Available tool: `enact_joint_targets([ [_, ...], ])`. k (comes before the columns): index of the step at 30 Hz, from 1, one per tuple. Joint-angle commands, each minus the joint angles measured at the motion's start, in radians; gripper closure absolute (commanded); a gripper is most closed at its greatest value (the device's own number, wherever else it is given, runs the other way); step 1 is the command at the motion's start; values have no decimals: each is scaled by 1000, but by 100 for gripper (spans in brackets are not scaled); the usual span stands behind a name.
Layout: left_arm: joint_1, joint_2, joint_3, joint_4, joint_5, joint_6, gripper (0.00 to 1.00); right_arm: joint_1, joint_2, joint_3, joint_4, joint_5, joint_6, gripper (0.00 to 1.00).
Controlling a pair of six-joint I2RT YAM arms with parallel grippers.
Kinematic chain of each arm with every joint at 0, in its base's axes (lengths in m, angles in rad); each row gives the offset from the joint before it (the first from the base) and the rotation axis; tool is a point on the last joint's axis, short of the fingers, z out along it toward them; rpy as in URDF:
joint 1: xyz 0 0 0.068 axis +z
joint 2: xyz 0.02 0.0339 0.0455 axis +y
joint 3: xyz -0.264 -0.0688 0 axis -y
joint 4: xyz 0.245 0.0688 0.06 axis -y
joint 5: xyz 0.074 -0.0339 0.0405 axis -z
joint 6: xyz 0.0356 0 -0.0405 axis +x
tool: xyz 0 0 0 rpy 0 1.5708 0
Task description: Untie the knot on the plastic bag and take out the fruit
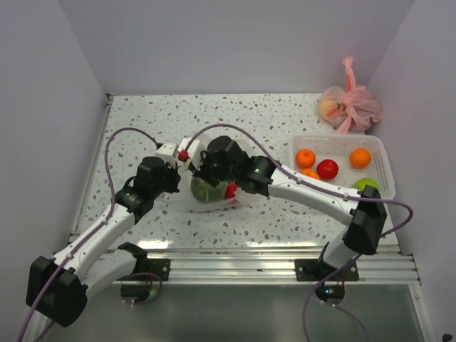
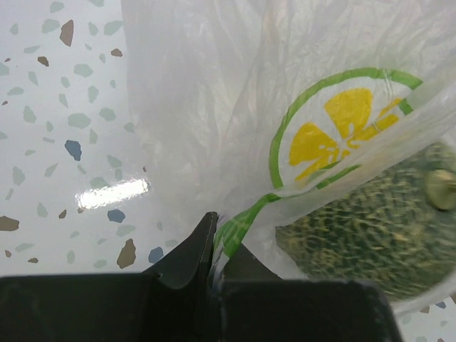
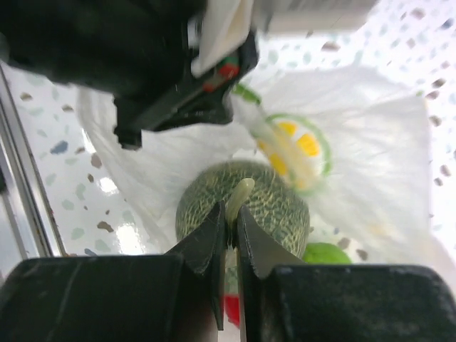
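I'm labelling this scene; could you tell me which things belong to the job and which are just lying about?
Job: plastic bag; netted melon in it; left gripper pinching the bag; right gripper on the stem; white basket with oranges.
Lying about: tied pink bag.

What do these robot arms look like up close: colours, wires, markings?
The left arm and the right arm have white segments between chunky black joints. A thin purple cable loops along each. The left gripper and the right gripper each have two black, wedge-shaped fingers. A white block with a red spot sits at the left wrist.
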Motion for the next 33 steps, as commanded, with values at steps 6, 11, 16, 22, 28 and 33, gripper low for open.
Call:
enact_joint_targets([
  [6,-2,-11,12,27,-4,1,100,-4,-171,192,-83,-36,6,100],
  [11,-2,-8,12,27,-4,1,100,-10,-266,215,-44,-90,50,100],
  [16,-2,-3,14,24,-4,3,100,-59,-346,200,53,-168,121,100],
  [22,-2,-6,14,23,-7,3,100,-156,-431,188,96,25,115,100],
  [28,-2,-6,14,23,-6,3,100,-283,-499,107,63,435,70,100],
  [33,-2,-2,15,23,2,3,100,-456,-564,-60,115,617,127,100],
])
